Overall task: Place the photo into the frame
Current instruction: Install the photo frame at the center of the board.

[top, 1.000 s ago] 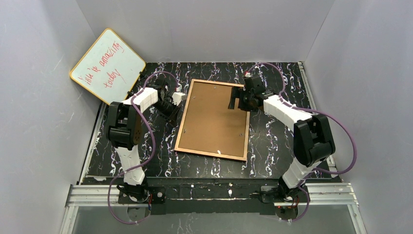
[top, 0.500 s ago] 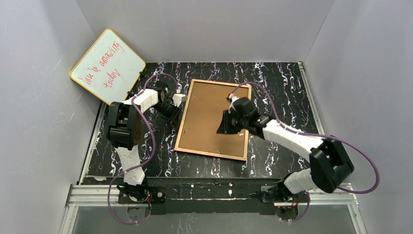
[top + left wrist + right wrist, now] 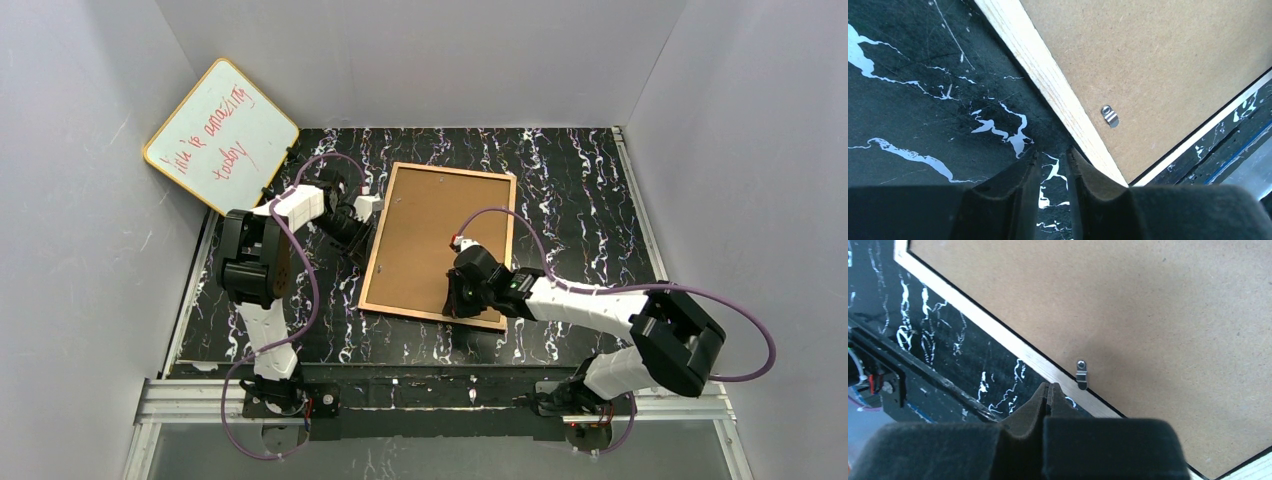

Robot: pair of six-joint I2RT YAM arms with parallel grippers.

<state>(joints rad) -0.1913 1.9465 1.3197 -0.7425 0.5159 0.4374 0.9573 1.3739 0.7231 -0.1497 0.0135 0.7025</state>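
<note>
The frame (image 3: 377, 238) lies face down on the black marbled table, its light wood rim around a brown hardboard backing panel (image 3: 440, 230). The photo is out of view. My left gripper (image 3: 358, 232) sits low on the table just off the frame's left rim (image 3: 1048, 80). Its jaws (image 3: 1052, 152) stand a narrow gap apart, with bare table showing between them. My right gripper (image 3: 452, 305) hovers over the frame's near rim (image 3: 998, 332). It (image 3: 1049, 386) is shut on nothing, just beside a small metal clip (image 3: 1081, 373).
A yellow-edged whiteboard (image 3: 220, 135) with red writing leans in the back left corner. Grey walls close in three sides. An aluminium rail (image 3: 430, 395) runs along the near edge. Another metal clip (image 3: 1109, 116) sits on the backing near the left gripper.
My right arm has swung from the frame's far right rim to its near rim, and its jaws have shut. The left gripper stayed put and opened slightly.
</note>
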